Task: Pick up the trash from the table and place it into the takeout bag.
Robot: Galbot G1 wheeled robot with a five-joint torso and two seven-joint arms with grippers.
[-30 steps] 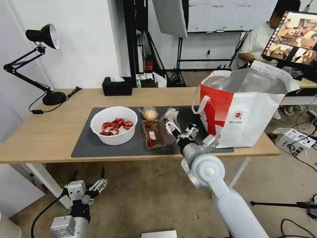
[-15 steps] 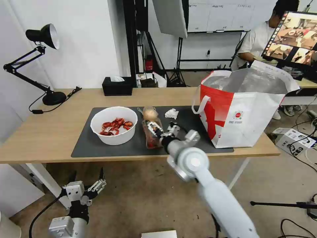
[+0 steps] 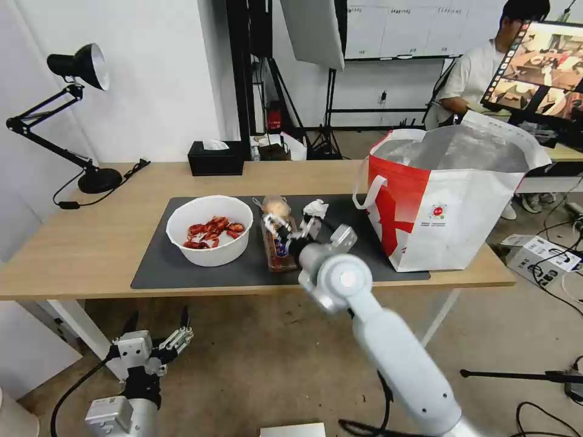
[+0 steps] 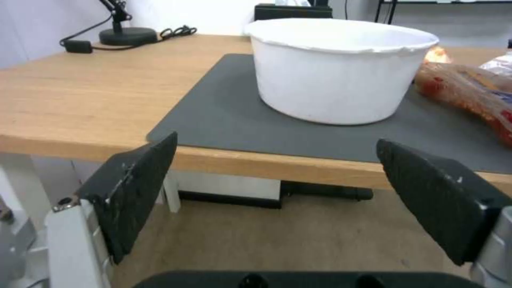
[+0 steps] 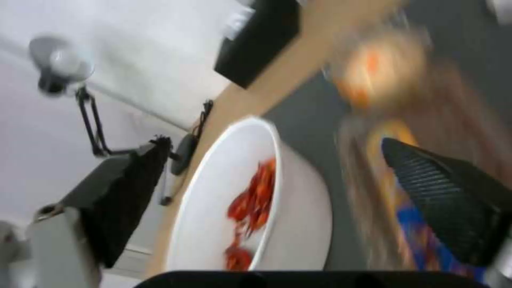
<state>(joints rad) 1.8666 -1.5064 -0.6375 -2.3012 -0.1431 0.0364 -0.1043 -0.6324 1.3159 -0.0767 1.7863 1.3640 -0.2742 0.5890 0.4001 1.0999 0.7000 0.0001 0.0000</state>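
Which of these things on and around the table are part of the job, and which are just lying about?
Job: bowl of shells, plastic tray, tissue, knotted bag, takeout bag, table, open right gripper.

Lying about: tissue box, desk lamp, left gripper, parked in front of the table.

The right arm (image 3: 388, 352) is a smooth white tube, with a round pale-grey joint cap that has a small white disc at its middle. Ahead of it sits a light-grey wrist block, then the right gripper (image 3: 290, 229), silvery metal with dark fingers. In the right wrist view those fingers (image 5: 448, 200) are black wedges with a fine ribbed face. The left gripper (image 3: 156, 331) has black pointed fingers on a white-and-grey body, and a black cable (image 3: 79, 388) loops beside it.
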